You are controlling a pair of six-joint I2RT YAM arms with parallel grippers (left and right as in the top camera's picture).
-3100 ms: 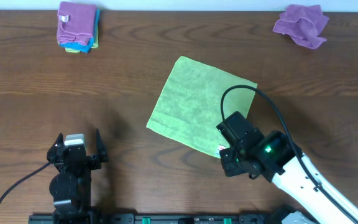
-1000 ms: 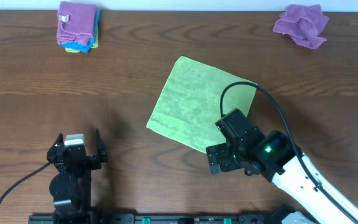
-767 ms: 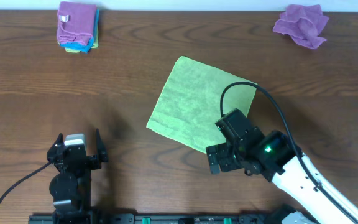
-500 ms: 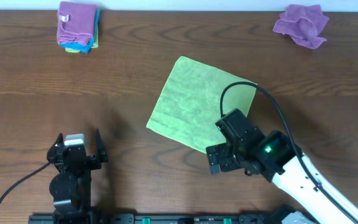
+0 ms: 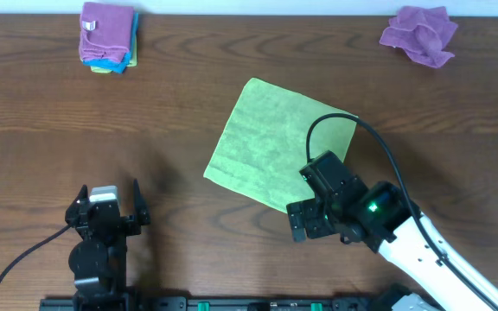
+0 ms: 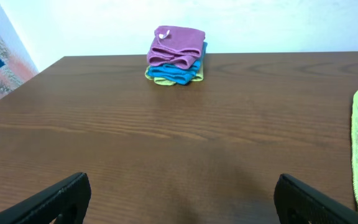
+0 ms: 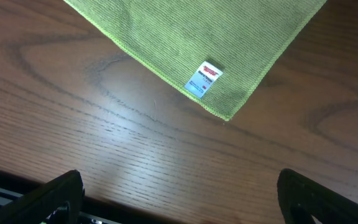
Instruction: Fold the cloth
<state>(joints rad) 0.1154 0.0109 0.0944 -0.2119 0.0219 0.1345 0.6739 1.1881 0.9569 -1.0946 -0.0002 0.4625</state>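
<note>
My right end effector (image 5: pixel 303 222) stands wide and holds nothing. It hangs over the bare bench (image 5: pixel 162 112), just off the near corner of the cloth (image 5: pixel 275 142). The lime-green cloth lies flat and unfolded, turned askew, a little right of the bench's middle. Its small white tag (image 7: pixel 202 79) faces up beside that near corner, ahead of my right fingers. My left end effector (image 5: pixel 108 201) is also wide and empty at the near left, well apart from the cloth. A stack of purple and teal cloths (image 5: pixel 107 36) sits at the far left, and a crumpled purple cloth (image 5: pixel 418 34) at the far right.
</note>
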